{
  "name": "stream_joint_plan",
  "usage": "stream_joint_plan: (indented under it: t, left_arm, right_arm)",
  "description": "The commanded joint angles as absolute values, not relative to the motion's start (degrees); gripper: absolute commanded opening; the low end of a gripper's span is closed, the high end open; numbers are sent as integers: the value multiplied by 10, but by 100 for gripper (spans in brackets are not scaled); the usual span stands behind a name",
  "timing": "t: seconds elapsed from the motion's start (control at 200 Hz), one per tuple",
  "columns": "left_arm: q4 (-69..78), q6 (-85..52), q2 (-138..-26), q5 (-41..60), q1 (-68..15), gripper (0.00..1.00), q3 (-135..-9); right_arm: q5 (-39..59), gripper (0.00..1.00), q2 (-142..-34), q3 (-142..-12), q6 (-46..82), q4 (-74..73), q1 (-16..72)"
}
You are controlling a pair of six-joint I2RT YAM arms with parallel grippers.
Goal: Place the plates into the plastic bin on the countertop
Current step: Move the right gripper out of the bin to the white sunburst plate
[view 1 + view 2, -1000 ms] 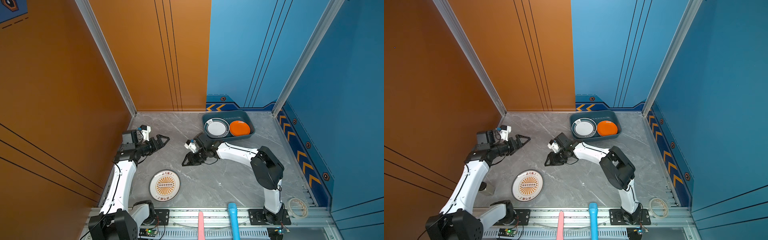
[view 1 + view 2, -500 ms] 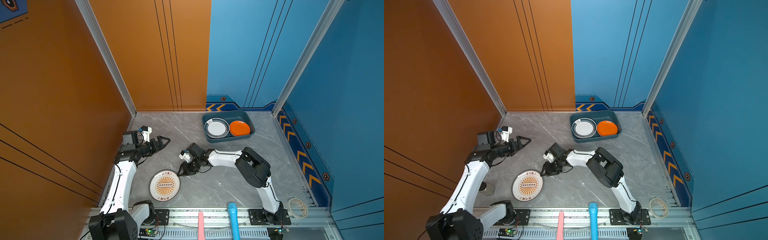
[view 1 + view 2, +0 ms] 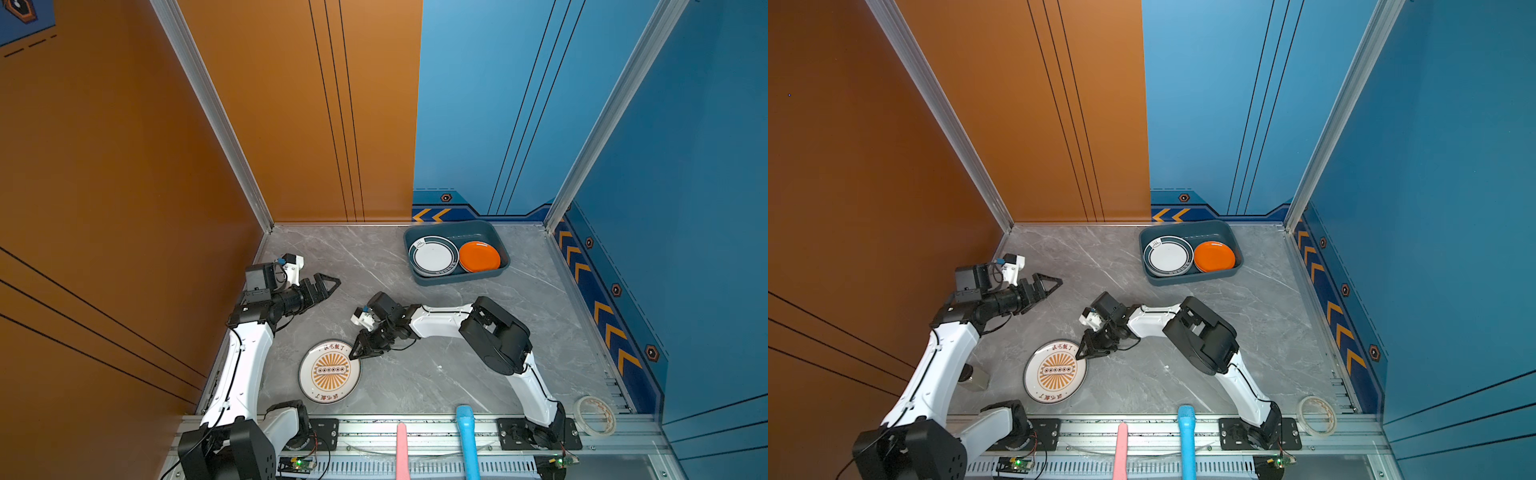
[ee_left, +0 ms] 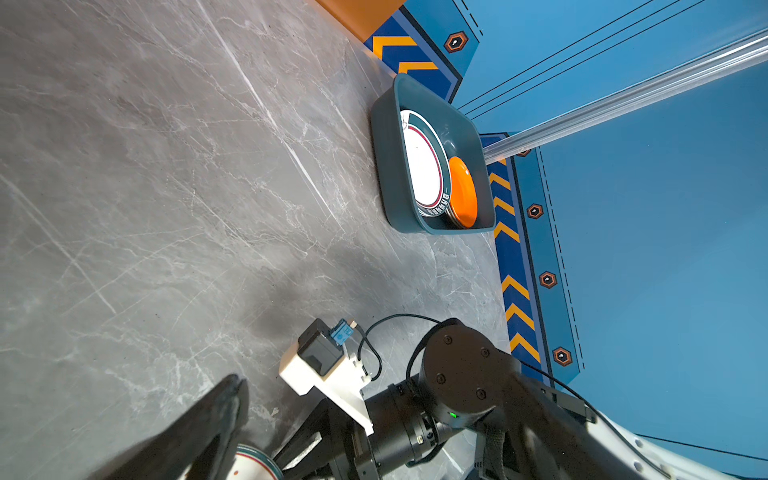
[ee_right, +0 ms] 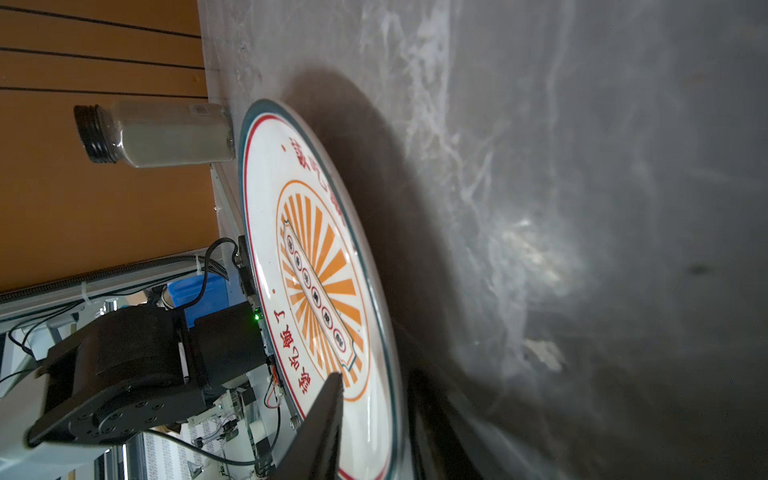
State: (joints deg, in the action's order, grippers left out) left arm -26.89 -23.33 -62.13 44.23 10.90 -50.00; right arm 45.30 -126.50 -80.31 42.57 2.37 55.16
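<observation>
In bin: teal-rimmed plate, orange plate. Left claw wide, empty; right claw: cannot tell.

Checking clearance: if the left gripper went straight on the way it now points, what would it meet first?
Probably the plastic bin: in both top views the left gripper, jaws open, points over bare countertop at its left end wall. Height is unclear, so it might skim over the rim.

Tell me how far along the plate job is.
Done: the teal-rimmed plate and orange plate sit in the plastic bin. In hand: the right gripper straddles the rim of the sunburst plate, not yet lifted off the countertop. Remaining: binning that plate; the left gripper hangs open, empty.
</observation>
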Motion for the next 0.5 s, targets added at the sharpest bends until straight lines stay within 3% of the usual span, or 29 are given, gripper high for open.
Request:
stream_joint_plan:
  t: [0.0,0.33,0.495]
  left_arm:
    - [-278,-219,-611,458,114,98,-492]
    - [-279,-218,-613,464,116,98,-495]
    - [-282,-217,-614,463,116,98,-495]
  right_arm:
    - [443,23,-1296,-801,434,35,559]
    - [443,0,-1287,-789,441,22,556]
    - [441,0,-1256,-764,433,25,538]
